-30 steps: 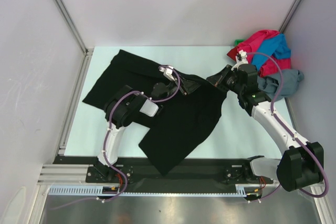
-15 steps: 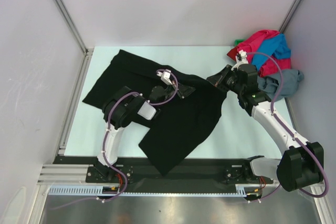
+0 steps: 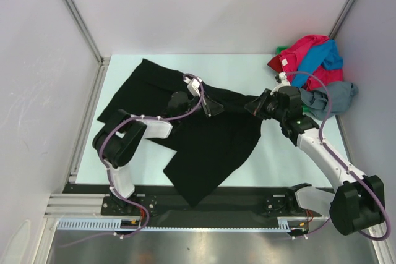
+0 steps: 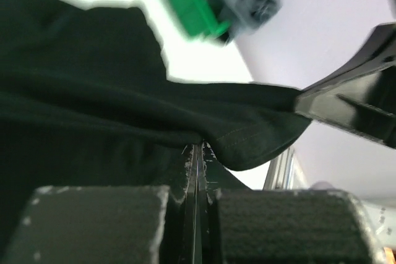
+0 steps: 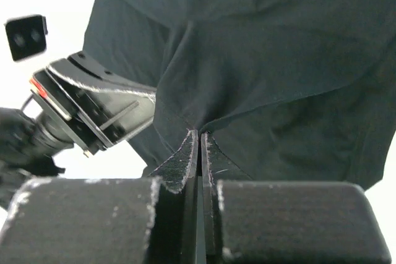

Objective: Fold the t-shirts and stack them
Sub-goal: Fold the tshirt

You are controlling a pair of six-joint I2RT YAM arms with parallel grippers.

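Note:
A black t-shirt (image 3: 210,143) lies spread and rumpled across the table. My left gripper (image 3: 214,109) is shut on a raised fold at its upper edge; in the left wrist view the closed tips (image 4: 199,150) pinch the black cloth (image 4: 93,91). My right gripper (image 3: 254,104) is shut on the same edge a little to the right, tips (image 5: 199,135) biting a pucker of the shirt (image 5: 278,60). The cloth hangs slack between the two grippers. The other t-shirts sit in a heap at the back right: red-pink (image 3: 303,51), blue (image 3: 326,57), grey (image 3: 332,97).
A green object (image 3: 281,49) peeks out behind the heap, also in the left wrist view as a green block (image 4: 193,1). White walls and metal posts enclose the table on three sides. An aluminium rail (image 3: 86,122) runs along the left edge.
My left gripper closed on the black shirt's fold, and the left arm's elbow swung out to the left. The right gripper shifted slightly toward me, still holding the cloth.

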